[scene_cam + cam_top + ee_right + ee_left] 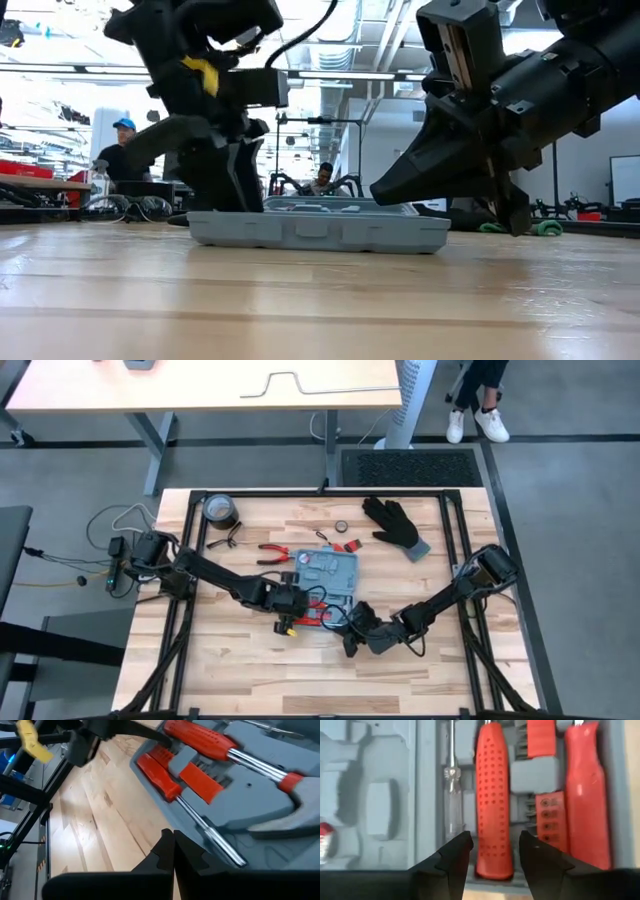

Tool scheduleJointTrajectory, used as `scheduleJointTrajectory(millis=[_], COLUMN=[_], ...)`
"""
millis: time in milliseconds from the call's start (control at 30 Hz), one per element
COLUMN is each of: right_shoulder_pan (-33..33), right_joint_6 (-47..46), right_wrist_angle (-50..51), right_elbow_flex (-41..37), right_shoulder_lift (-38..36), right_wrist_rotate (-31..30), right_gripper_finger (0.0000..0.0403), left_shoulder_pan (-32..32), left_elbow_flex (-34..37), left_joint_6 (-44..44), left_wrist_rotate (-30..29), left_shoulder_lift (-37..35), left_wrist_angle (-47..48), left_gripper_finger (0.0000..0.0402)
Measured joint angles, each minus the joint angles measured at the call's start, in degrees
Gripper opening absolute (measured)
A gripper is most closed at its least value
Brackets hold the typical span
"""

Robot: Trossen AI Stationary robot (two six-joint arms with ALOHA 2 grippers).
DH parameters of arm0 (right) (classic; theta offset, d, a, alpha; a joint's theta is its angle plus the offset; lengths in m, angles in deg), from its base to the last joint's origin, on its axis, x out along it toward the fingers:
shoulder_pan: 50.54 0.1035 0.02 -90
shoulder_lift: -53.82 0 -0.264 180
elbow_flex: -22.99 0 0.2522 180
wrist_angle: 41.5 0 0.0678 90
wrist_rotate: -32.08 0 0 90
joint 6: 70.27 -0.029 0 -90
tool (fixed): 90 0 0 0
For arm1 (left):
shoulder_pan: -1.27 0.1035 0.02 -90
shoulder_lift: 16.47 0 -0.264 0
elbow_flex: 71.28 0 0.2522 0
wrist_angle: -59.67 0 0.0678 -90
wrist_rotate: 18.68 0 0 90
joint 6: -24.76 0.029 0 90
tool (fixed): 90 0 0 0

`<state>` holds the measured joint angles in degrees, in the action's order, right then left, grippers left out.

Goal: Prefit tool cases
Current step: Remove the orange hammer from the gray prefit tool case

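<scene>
The blue-grey tool case [330, 572] lies open and flat on the wooden table, grey recesses up. Its near half holds screwdrivers, a red-handled hammer and red bit holders [202, 780]. My left gripper [492, 852] hovers open over that half, a finger on each side of one red handle's butt end. My right gripper [172, 847] is shut and points down at the case's near right rim [150, 795], beside a screwdriver shaft [210, 832]. In the low view the case [320, 228] rests on its flat bottom between both grippers. My left gripper's fingers [457, 855] stand beside the red handle, and I cannot tell whether they touch it. My right gripper's shut fingertips [167, 840] come from above at the case's rim, and I cannot tell whether they touch it.
Red pliers [272, 553] lie left of the case, with a dark tape roll [220, 512] at the far left. A black glove [395, 525] lies at the far right, and small parts [342, 526] sit behind the case. Bare wood [250, 670] spreads toward the near edge.
</scene>
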<state>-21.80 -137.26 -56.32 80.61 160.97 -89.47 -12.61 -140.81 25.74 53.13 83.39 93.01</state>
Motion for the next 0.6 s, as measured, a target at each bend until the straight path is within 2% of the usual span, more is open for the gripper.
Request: scheduleJointTrajectory(millis=[200, 367, 433, 600], right_shoulder_pan=[-0.4, -0.4, -0.4, -0.4], right_joint_6=[0.4, 0.6, 0.6, 0.6], right_wrist_angle=[0.0, 0.1, 0.6, 1.1], right_elbow_flex=[0.0, 0.0, 0.0, 0.0], right_shoulder_lift=[0.0, 0.0, 0.0, 0.0], right_wrist_rotate=[0.0, 0.0, 0.0, 0.0], right_gripper_finger=[0.0010, 0.0010, 0.0010, 0.0010], left_shoulder_pan=[-2.1, -5.0, -6.0, -7.2], left_elbow_flex=[-0.2, -0.4, -0.3, -0.3], left_joint_6=[1.7, 1.4, 1.3, -0.8], left_wrist_rotate=[-7.4, -22.4, -26.4, -28.5], left_shoulder_lift=[4.6, 10.1, 11.3, 12.3], left_wrist_angle=[-2.0, -5.5, -6.0, -5.8], left_gripper_finger=[0.0161, 0.0161, 0.0160, 0.0160])
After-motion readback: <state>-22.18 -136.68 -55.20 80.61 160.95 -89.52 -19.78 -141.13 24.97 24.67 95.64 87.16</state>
